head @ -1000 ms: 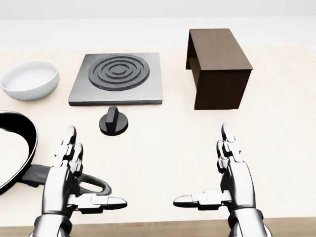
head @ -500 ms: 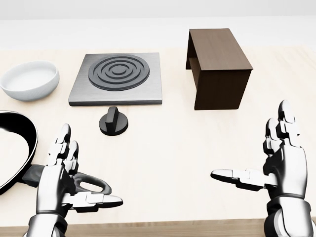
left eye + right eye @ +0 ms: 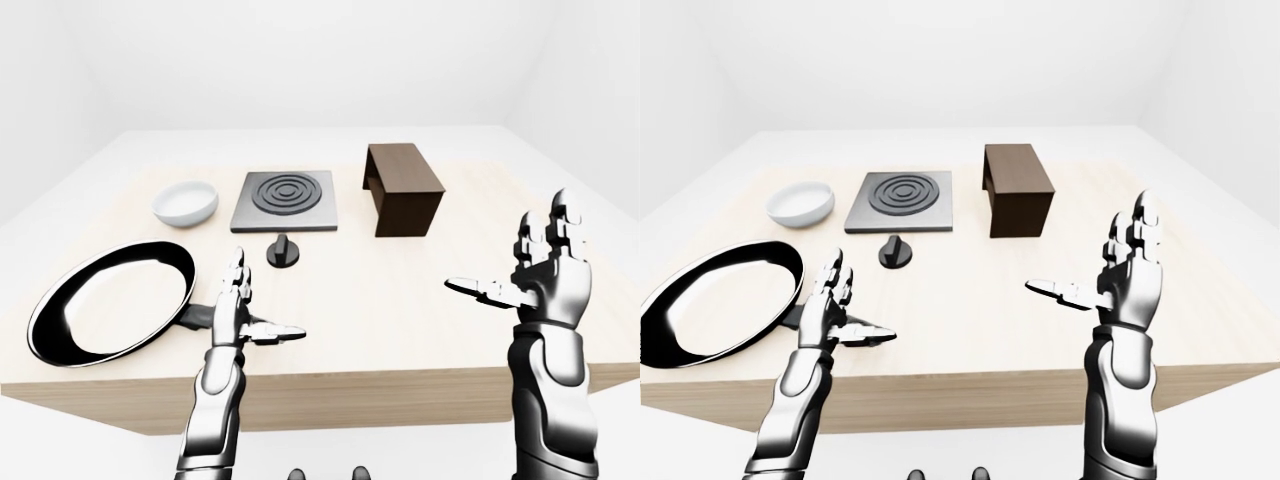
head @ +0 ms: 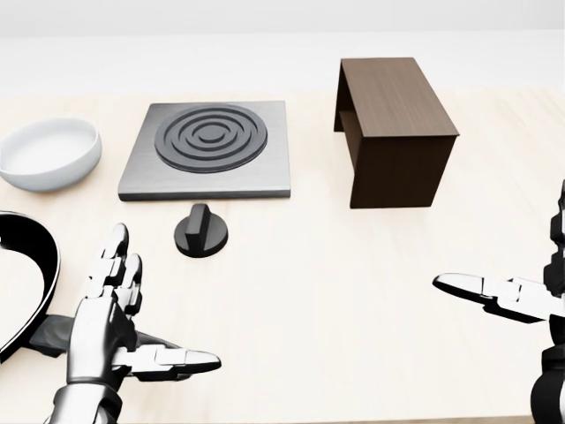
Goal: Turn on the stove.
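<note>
The grey stove plate (image 4: 208, 148) with dark concentric rings lies on the table at upper centre-left of the head view. Its black knob (image 4: 200, 233) stands just below it on the table. My left hand (image 4: 119, 314) is open, palm inward, below and left of the knob, apart from it. My right hand (image 3: 545, 265) is open and raised at the right, well away from the knob; in the head view only its thumb and edge show (image 4: 508, 296).
A brown wooden box (image 4: 393, 128) stands to the right of the stove. A white bowl (image 4: 48, 152) sits at the left. A black frying pan (image 3: 115, 298) lies at the lower left, its handle (image 4: 62, 334) under my left hand. The table's near edge (image 3: 330, 390) runs below.
My right hand has moved right and upward, mostly leaving the head view. The left hand has stayed about where it was. The view has shifted slightly.
</note>
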You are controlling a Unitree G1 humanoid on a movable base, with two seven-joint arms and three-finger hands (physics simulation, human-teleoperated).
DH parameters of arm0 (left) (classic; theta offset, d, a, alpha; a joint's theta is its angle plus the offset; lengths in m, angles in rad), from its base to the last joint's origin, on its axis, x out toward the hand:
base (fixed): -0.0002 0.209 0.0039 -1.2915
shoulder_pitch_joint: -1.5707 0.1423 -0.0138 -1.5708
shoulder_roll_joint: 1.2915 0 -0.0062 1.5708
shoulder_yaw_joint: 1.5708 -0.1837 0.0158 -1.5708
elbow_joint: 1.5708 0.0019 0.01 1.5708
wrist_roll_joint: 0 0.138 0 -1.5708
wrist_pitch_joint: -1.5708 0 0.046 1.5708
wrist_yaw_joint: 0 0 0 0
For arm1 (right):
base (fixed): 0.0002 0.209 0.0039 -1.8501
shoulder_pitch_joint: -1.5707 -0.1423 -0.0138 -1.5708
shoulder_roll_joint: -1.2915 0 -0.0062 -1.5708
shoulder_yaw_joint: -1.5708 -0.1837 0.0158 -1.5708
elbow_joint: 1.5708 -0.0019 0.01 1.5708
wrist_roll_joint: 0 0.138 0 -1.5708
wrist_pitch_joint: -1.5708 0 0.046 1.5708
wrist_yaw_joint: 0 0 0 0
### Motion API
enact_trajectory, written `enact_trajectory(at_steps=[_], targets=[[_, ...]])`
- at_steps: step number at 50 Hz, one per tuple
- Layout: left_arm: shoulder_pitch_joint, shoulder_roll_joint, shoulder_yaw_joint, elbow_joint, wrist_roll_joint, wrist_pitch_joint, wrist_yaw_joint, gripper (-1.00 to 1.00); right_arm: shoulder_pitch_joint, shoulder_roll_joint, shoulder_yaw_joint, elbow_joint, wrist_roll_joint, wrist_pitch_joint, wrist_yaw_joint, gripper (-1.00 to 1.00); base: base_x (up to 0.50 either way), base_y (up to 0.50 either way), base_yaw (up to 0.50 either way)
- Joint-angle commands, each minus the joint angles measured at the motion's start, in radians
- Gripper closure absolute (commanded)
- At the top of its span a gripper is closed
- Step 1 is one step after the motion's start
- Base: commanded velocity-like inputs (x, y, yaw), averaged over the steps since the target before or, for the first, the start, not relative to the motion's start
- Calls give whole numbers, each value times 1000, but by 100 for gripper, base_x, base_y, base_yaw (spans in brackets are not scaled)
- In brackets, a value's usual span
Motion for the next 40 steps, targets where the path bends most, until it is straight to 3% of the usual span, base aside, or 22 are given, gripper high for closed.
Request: enact_trajectory(at_steps=[1,28,40], targets=[[-1,-2,-4,12,2,-9,-1,-100,-1,-2,-9,-22,3,0,17,-100,38,0,0],[2,-4,-12,16,2,-10,-4,-100,4,4,-2,-23,0,0,26,-100,38,0,0],[-6,-10,-26,74,19,-49,1,-100,17,11,-8,-35,15,0,23,-100,11,0,0]])
